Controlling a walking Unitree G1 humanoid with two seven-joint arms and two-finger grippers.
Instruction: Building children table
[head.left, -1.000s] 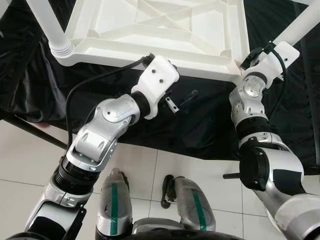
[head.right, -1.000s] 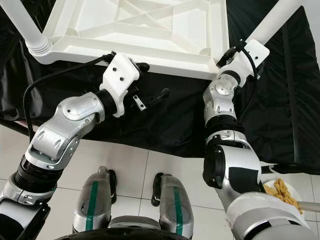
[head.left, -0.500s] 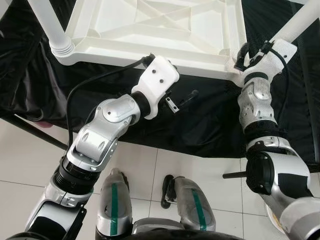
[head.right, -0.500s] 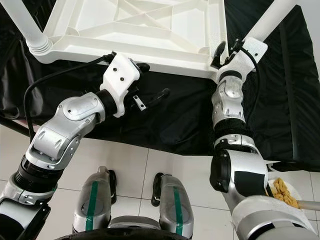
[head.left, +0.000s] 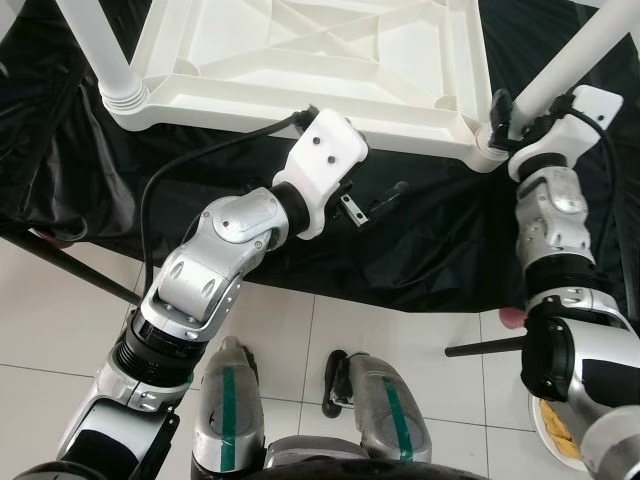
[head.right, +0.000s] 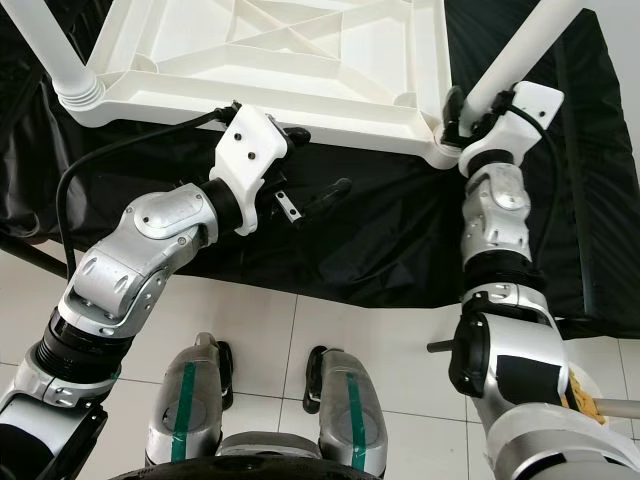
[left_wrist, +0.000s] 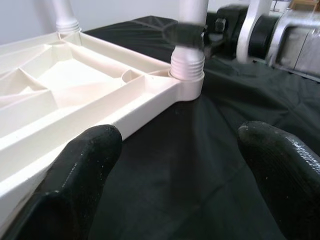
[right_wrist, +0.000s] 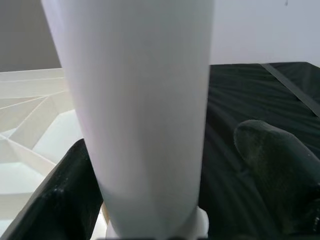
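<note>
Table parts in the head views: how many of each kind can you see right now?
White plastic tabletop, upside down: 1
White plastic table legs: 2, one at the near-left corner, one at the near-right corner with the right gripper around it
Total: 3

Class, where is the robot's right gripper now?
The right gripper is at the upturned tabletop's near right corner, around the base of the leg there.
</note>
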